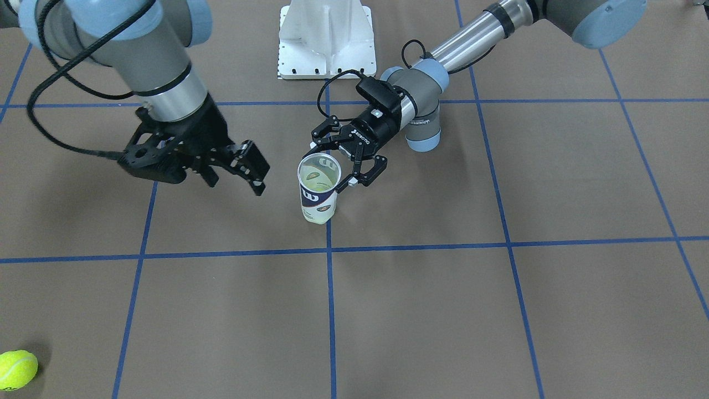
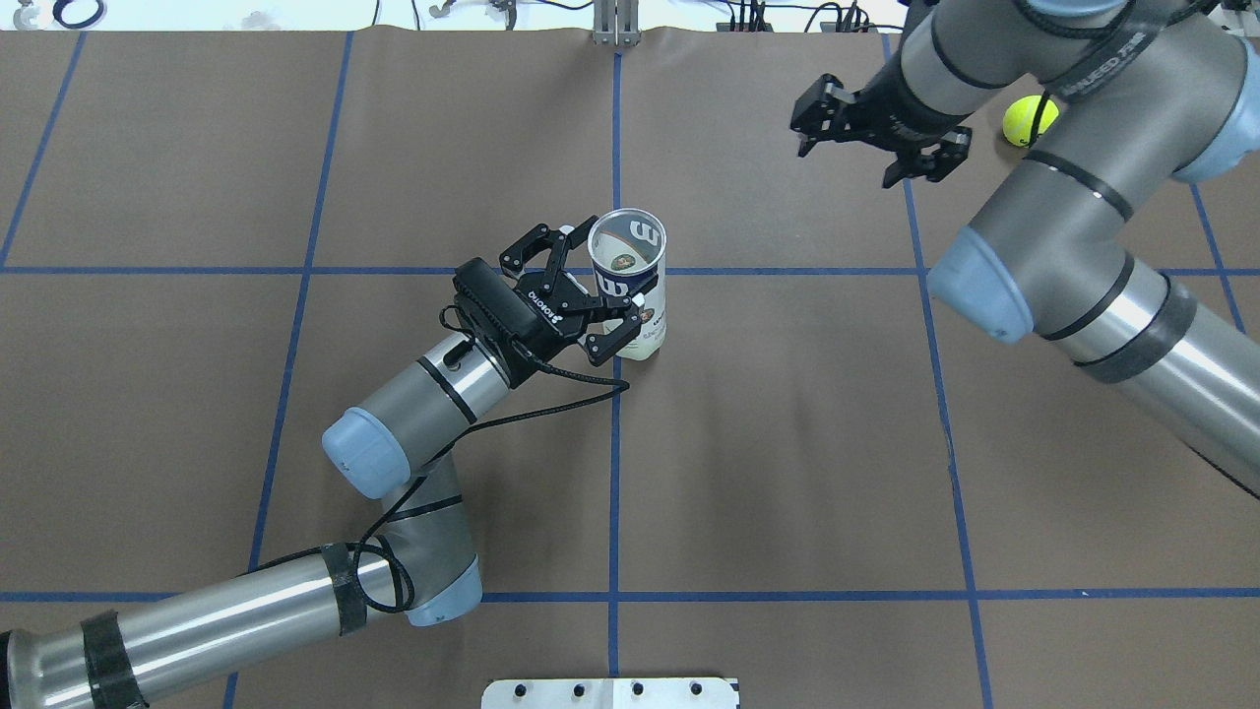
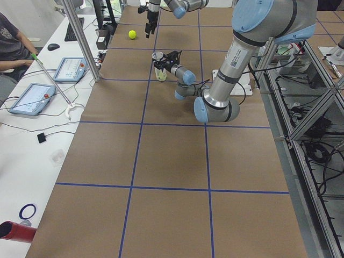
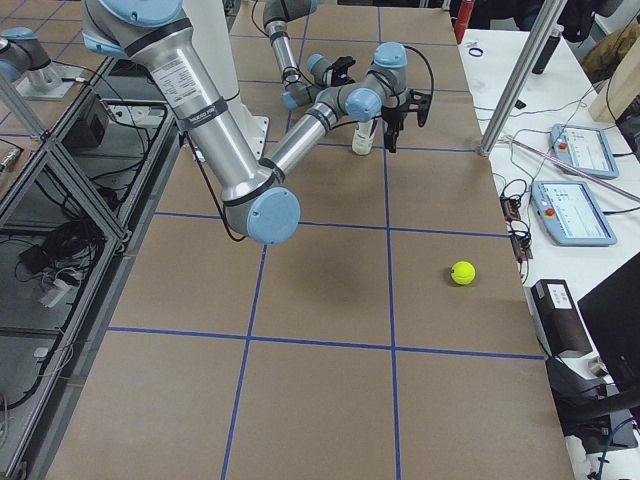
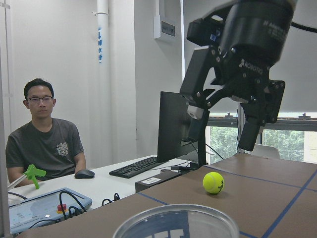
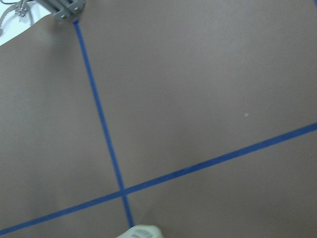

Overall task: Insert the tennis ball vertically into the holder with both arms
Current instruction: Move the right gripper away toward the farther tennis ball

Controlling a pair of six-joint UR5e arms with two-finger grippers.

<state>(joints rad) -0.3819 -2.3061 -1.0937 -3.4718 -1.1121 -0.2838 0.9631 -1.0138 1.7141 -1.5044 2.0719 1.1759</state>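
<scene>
Holder [image 1: 317, 205] stood upright near the middle of the brown counter [image 1: 498, 310], long axis vertical, mouth open to the ceiling, with something yellow-green already sitting at the bottom. Left gripper [image 2: 596, 290] was in on it side-on, fingers spread wide to either flank of the upper wall; whether they actually pinched it, I could not tell. Right gripper [image 5: 221, 141] hung in the air, fingers wide and empty. The loose tennis ball [image 2: 1029, 118] lay out toward the far edge on the robot's right, beyond and below those fingers and well apart from the holder. Right arm was plainly the nearer, so the pick looked like its job: down and outward to the ball, then across to that upright mouth.
</scene>
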